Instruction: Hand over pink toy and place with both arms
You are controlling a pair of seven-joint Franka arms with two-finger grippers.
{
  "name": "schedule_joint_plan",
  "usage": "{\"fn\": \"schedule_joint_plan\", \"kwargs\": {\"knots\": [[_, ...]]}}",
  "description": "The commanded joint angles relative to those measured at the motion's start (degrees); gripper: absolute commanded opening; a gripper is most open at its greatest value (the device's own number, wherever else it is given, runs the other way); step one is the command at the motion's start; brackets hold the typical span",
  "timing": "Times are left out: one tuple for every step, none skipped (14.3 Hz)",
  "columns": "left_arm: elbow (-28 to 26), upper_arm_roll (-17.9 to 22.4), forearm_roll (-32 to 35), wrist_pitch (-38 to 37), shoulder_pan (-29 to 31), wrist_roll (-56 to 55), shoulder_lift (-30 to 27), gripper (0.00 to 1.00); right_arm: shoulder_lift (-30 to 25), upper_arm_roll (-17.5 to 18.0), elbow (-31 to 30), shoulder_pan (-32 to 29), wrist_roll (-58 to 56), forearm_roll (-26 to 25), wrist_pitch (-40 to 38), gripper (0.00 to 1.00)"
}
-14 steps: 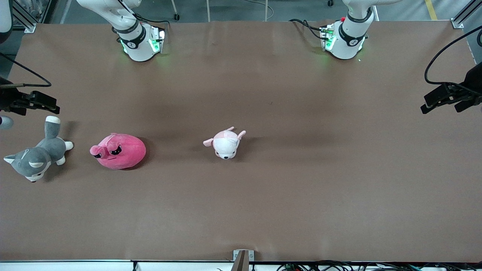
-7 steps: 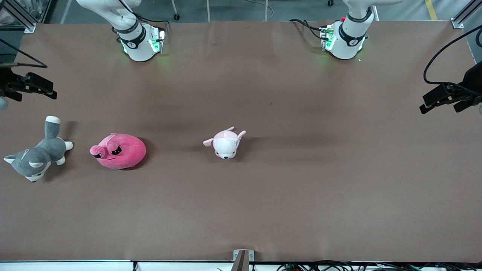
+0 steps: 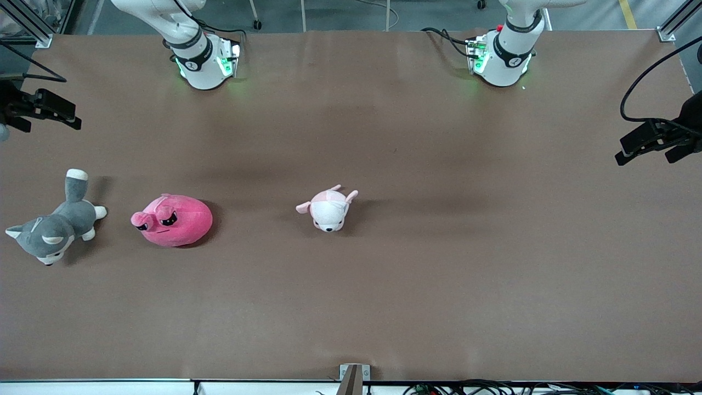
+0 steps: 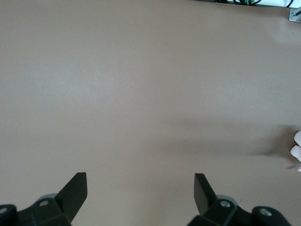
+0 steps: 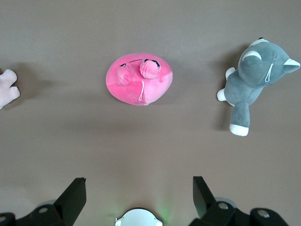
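The pink toy [image 3: 173,220] is a round hot-pink plush blob with dark angry eyes, lying on the brown table [image 3: 384,285] toward the right arm's end. It also shows in the right wrist view [image 5: 139,77]. My right gripper [image 3: 43,107] hangs open and empty in the air over the right arm's end of the table, apart from the toy; its open jaws show in the right wrist view [image 5: 138,193]. My left gripper [image 3: 651,141] hangs open and empty over the left arm's end of the table, with only bare table under it in the left wrist view [image 4: 141,188].
A grey-and-white plush dog [image 3: 52,226] lies beside the pink toy, closer to the table's end. A pale pink-and-white plush animal [image 3: 329,208] lies near the table's middle. The arm bases [image 3: 204,61] [image 3: 502,55] stand along the edge farthest from the front camera.
My right gripper has moved away from the grey dog, toward the arm bases' edge of the table. My left gripper has shifted slightly. The toys have not moved.
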Motion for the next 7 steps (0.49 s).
{"fn": "schedule_joint_plan", "kwargs": {"knots": [[0.6, 0.0, 1.3, -0.7, -0.5, -0.2, -0.4, 1.0, -2.4, 0.0, -2.4, -0.5, -0.3, -0.1, 0.7, 1.0], [0.6, 0.0, 1.3, -0.7, -0.5, -0.2, -0.5, 1.0, -2.5, 0.0, -2.4, -0.5, -0.3, 0.0, 0.8, 1.0], [0.6, 0.0, 1.2, -0.7, -0.5, -0.2, -0.6, 1.0, -2.6, 0.1, -2.4, -0.4, -0.3, 0.1, 0.9, 1.0], [0.6, 0.0, 1.2, -0.7, -0.5, -0.3, -0.6, 1.0, -2.7, 0.1, -2.4, -0.5, -0.3, 0.2, 1.0, 1.0], [0.6, 0.1, 1.2, -0.7, -0.4, -0.4, -0.6, 1.0, -2.7, 0.1, -2.4, -0.5, -0.3, 0.3, 1.0, 1.0], [0.6, 0.1, 1.0, -0.7, -0.5, -0.5, -0.4, 1.0, -2.8, 0.1, -2.4, -0.5, -0.3, 0.4, 1.0, 1.0], [0.6, 0.0, 1.2, -0.7, -0.7, -0.5, -0.2, 1.0, -3.0, 0.1, -2.3, -0.4, -0.3, 0.4, 0.9, 1.0]]}}
